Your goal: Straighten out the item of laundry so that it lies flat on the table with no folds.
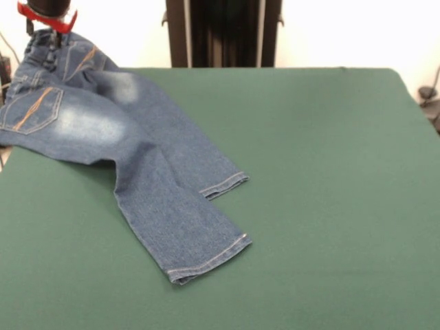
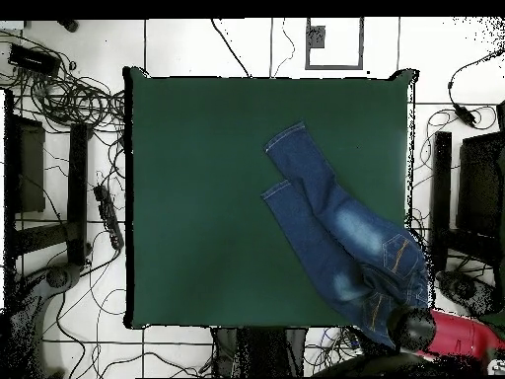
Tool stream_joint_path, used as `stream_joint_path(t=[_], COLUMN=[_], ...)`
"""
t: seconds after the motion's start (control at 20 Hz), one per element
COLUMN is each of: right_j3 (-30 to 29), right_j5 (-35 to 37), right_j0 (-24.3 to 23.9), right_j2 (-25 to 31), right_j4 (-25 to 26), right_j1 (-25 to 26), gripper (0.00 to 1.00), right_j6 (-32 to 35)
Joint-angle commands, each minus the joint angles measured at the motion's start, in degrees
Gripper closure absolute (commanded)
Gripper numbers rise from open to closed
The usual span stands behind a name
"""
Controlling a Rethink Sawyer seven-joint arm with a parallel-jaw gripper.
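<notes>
The blue denim jeans (image 1: 137, 158) lie across the far left part of the green table (image 1: 323, 192), with both legs spread toward the middle and one leg partly over the other. The waistband end with the orange-stitched pockets is raised at the table's far left corner. My gripper (image 1: 47, 34) is shut on that waistband, and its red and black body shows at the top edge. In the overhead view the jeans (image 2: 335, 222) run diagonally to the bottom right corner of the table (image 2: 197, 197), where my gripper (image 2: 417, 329) holds them.
The robot's dark pedestal (image 1: 223, 33) stands behind the table's far edge. Cables (image 2: 69, 99) and dark stands (image 2: 44, 178) lie on the floor around the table. The jeans' seat reaches the table's edge.
</notes>
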State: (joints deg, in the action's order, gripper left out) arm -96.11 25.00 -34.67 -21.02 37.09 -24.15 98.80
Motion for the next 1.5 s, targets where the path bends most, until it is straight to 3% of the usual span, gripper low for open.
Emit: stream_joint_path(t=[0.05, 0.6, 0.95, 1.5], right_j3=[-2.43, -2.66, -6.49, -4.96], right_j5=[2.65, 2.41, 9.82, 14.07], right_j0=[2.99, 3.79, 5.22, 7.69], right_j2=[8.88, 8.64, 7.53, 7.01], right_j4=[0.19, 0.52, -0.12, 0.85], right_j1=[3.1, 2.82, -5.7, -6.46], gripper=[0.0, 0.0, 0.0, 0.0], right_j6=[-0.58, -0.26, -5.85, -4.96])
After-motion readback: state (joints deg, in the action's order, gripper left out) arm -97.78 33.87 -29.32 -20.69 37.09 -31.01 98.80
